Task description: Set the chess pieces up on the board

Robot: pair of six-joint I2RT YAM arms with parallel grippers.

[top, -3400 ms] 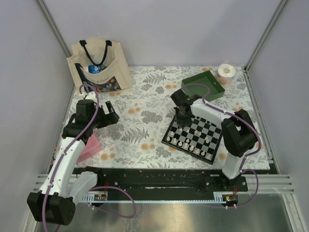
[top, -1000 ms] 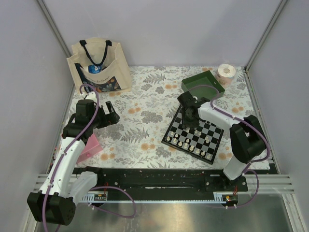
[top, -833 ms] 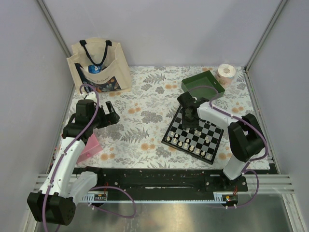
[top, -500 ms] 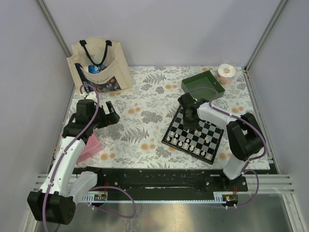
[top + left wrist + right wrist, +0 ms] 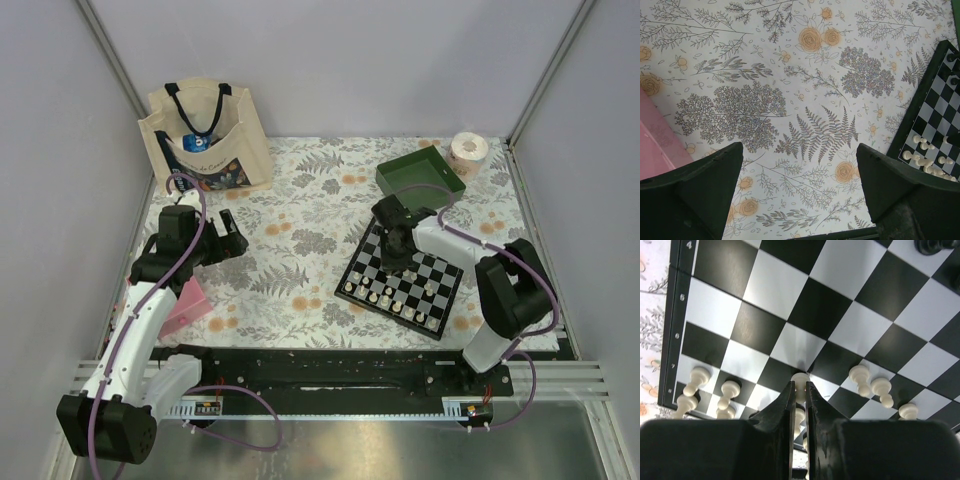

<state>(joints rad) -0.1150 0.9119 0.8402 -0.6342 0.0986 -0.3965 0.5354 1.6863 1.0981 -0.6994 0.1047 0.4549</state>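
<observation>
The black-and-white board (image 5: 352, 272) lies at the right of the floral cloth. Cream-white chess pieces (image 5: 390, 300) stand in its near rows. My right gripper (image 5: 394, 260) is down over the board, a little left of its middle. In the right wrist view it (image 5: 800, 385) is shut on a cream-white chess piece (image 5: 800, 378), pinched between the fingertips just above the squares (image 5: 860, 270). Other white pieces (image 5: 860, 376) stand beside it, and a black piece (image 5: 932, 245) sits at the top edge. My left gripper (image 5: 232, 236) hangs open over bare cloth, (image 5: 800, 192) with nothing between its fingers.
A tote bag (image 5: 205, 135) stands at the back left. A green tray (image 5: 420, 175) and a paper roll (image 5: 468, 150) sit behind the board. A pink object (image 5: 185, 300) lies by the left arm. The board's corner (image 5: 935, 100) shows in the left wrist view.
My right gripper has shifted slightly right and toward the board's near side and has closed its jaws on the white piece. The left arm has not moved.
</observation>
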